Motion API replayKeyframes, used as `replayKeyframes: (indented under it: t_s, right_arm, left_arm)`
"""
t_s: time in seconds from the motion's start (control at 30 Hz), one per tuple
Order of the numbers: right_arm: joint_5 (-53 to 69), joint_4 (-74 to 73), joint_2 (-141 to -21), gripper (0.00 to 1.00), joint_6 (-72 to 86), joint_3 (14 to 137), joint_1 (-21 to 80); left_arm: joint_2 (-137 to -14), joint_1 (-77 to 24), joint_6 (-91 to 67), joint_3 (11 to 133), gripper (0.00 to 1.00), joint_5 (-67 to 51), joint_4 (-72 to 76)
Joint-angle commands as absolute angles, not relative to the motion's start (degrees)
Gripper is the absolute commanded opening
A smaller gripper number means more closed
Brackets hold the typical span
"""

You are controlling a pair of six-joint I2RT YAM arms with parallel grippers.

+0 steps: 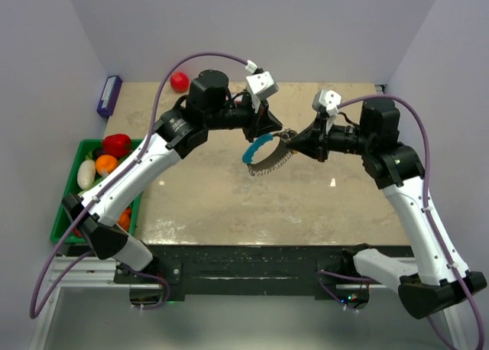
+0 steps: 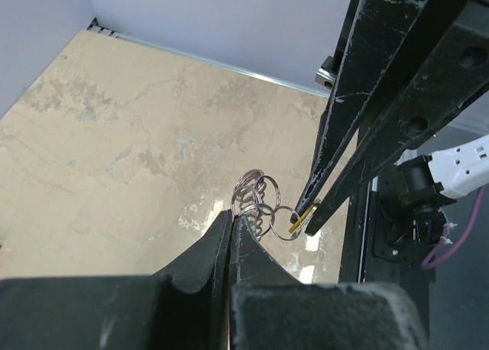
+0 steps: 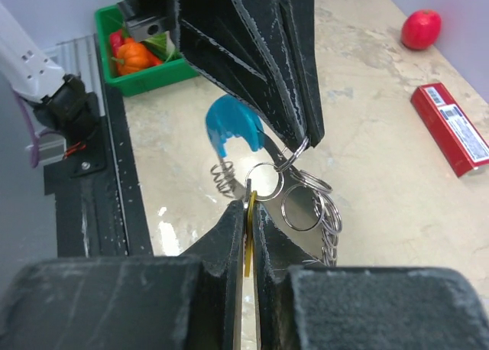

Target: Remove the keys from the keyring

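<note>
1. Well, from above we see both arms meet over the middle of the table (image 1: 229,205). The left gripper (image 1: 273,128) and the right gripper (image 1: 289,138) are almost tip to tip. The keyring (image 1: 263,155) hangs in the air between them, with its blue part on the left. The key is too small for us to spot here. A green bin (image 1: 65,228) of toy food sits far off to the left.

2. From the left wrist, we see the left gripper (image 2: 231,221) pinched all the way shut. The keyring (image 2: 258,193) is bunched right at its tips, but the pinch itself is hidden here. The right gripper (image 2: 312,212) reaches in from the top right. Its tips are closed on the little yellow key (image 2: 303,216).

3. From the right wrist, we see the right gripper (image 3: 250,212) nearly shut, with the key (image 3: 248,239) squeezed thin-side-up between its fingers. The left gripper (image 3: 300,140) nips one ring of the keyring (image 3: 306,205). A small ring looks to pass through the top of the key, so we think the key is still on. Both holds are made. What is left is to work the key along its ring until it slips free. We see no other key.
</note>
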State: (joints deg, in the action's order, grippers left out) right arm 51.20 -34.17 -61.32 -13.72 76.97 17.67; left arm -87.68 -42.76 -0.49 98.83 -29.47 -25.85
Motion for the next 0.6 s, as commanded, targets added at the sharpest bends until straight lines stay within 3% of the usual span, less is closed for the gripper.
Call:
replayKeyframes:
  t_s: [0.0, 0.57]
  right_arm:
    - [49.58, -32.44, -60.46, 0.0, -9.24, 74.28, 19.77]
    - [41.49, -31.38, -67.24, 0.0, -10.9, 75.5, 26.98]
  left_arm:
    - [-88.24, -40.34, -2.37, 102.22, 0.0, -22.58, -21.01]
    - [-89.38, -40.34, -3.6, 103.36, 0.0, -24.0, -21.18]
